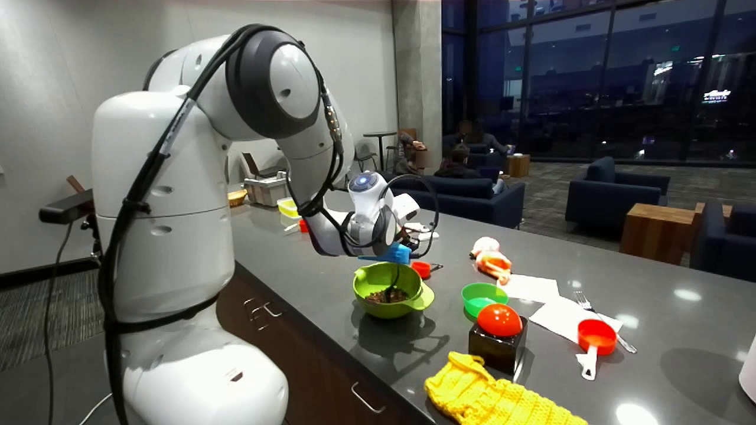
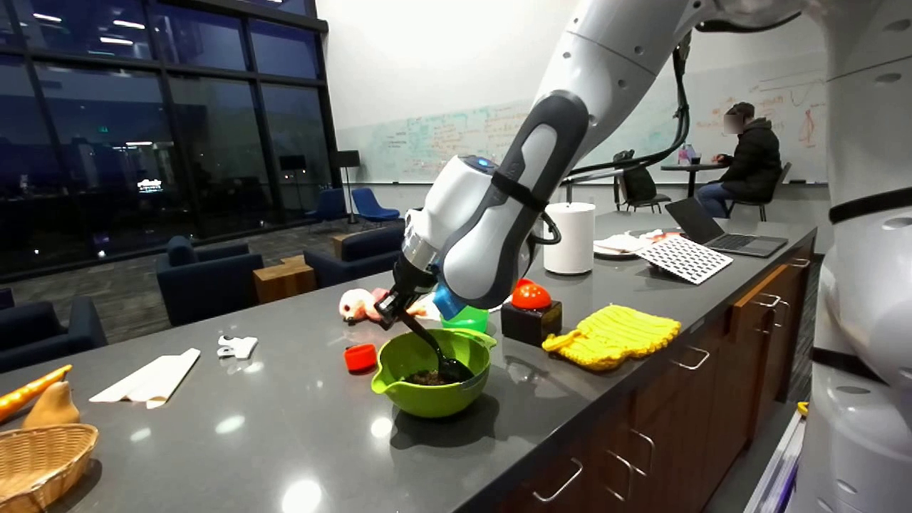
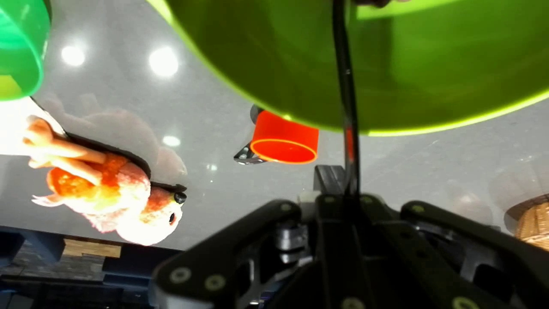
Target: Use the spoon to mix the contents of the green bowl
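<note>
A glossy gray countertop (image 2: 285, 427) stretches across an exterior view, with a lime-green bowl (image 2: 431, 405) at lower center and a red cup (image 2: 360, 358) near it, to its left in the frame. A black box (image 2: 527, 325) and a yellow knit cloth (image 2: 616, 335) sit right of center, a white cylinder (image 2: 569, 242) and an open laptop (image 2: 752, 244) higher in the frame, a wicker basket (image 2: 70, 472) in the lower left corner. In an exterior view, a plush toy (image 1: 493, 262) lies right of center, with white papers (image 1: 561, 319), a fork (image 1: 626, 344) and a red scoop (image 1: 595, 337) spread toward the lower right.
</note>
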Robot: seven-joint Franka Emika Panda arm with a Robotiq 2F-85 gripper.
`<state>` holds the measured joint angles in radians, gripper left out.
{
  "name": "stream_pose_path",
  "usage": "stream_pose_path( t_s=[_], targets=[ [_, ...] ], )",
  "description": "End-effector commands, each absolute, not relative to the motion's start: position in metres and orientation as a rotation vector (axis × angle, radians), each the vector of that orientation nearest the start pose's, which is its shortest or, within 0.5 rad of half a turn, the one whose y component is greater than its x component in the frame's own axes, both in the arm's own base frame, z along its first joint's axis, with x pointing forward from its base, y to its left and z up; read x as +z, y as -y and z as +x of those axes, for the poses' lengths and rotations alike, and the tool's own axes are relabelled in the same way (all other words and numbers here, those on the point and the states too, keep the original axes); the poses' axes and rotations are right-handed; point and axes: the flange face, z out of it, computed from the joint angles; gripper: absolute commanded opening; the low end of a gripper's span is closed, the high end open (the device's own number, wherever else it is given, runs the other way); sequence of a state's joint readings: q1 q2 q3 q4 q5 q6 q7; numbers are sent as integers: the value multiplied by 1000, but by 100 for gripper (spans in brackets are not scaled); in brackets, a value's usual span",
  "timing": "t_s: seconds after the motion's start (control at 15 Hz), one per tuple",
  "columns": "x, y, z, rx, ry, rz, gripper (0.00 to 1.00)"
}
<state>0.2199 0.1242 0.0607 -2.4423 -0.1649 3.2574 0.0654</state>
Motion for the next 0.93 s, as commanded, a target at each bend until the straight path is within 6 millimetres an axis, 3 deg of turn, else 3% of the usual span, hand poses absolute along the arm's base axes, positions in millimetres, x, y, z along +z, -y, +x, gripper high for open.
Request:
stream_pose_path(
  t_s=[0.0, 0.4, 0.87],
  targets=[
    [335, -163, 484, -1031, 398, -2796, 0],
    [339, -181, 500, -1026, 342, -2775, 0],
    [351, -208, 547, -991, 399, -2776, 0]
  ],
)
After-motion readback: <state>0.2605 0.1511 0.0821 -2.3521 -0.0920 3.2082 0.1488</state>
